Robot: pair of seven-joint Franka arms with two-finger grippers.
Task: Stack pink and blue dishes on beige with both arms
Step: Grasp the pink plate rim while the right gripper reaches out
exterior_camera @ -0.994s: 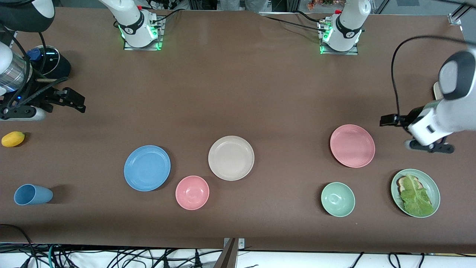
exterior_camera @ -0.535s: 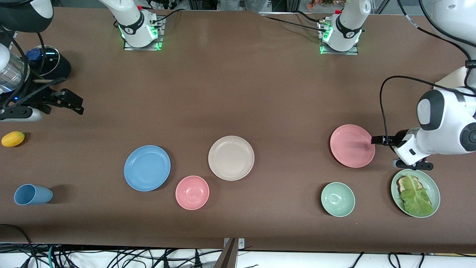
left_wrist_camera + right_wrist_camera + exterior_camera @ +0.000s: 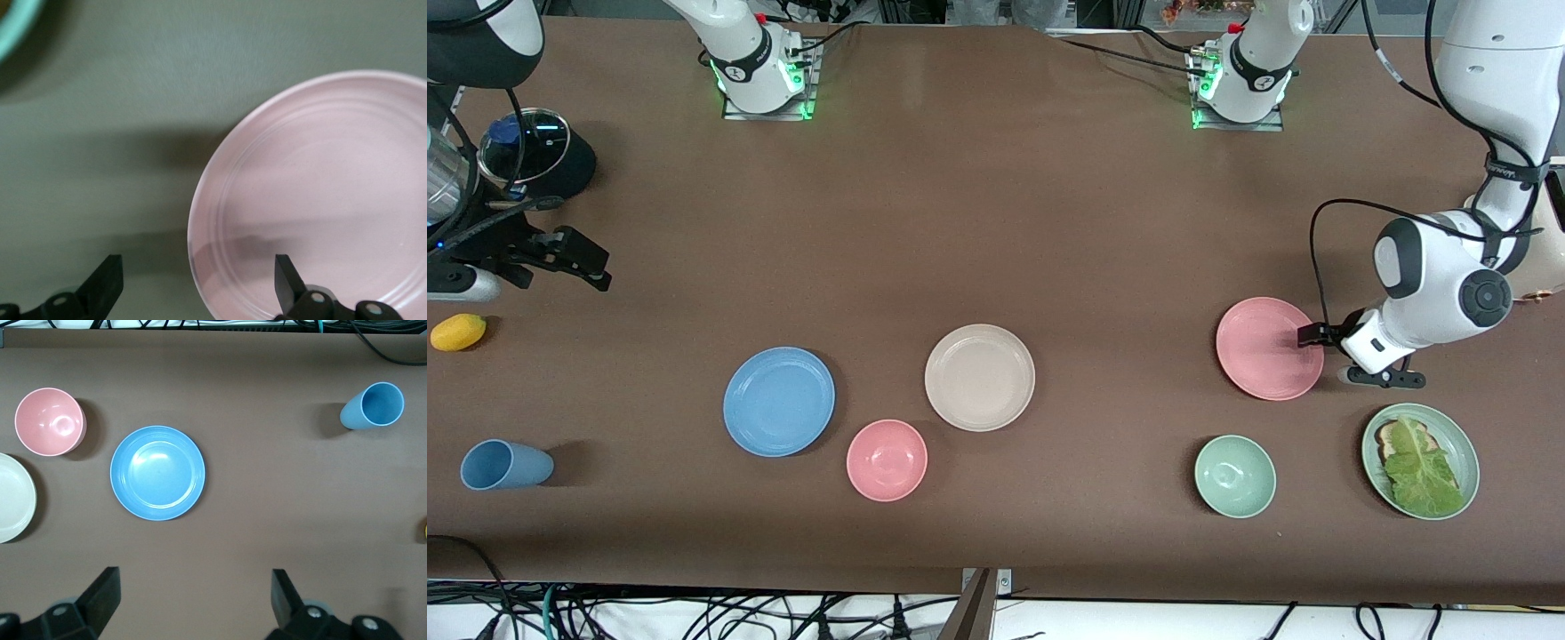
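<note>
Since a second ago the left gripper [image 3: 1307,336] has been brought down towards the table and is now parked right at the rim of the pink plate [image 3: 1269,348], with its jaws spread wide and one finger seen over the plate's edge in the left wrist view, nothing gripped. That pink plate is flat, round and matte, with a low rim and faint rings inside, and it's sat toward the left arm's end of the table. The blue plate [image 3: 779,401] is the same shape and size, light blue, and it's found toward the right arm's end, well apart from the pink one. Between them, the beige plate [image 3: 979,377] is laid bare, cream-coloured, shallow, same low rim. A small pink bowl [image 3: 887,460] is tucked just beside the blue and beige plates, nearer the front camera. A pale green bowl [image 3: 1234,476] and a green plate with lettuce [image 3: 1420,460] are set nearer the camera than the pink plate. The right gripper [image 3: 591,258] has been pulled back a bit and is held up over bare table at the right arm's end, jaws wide, empty.
</note>
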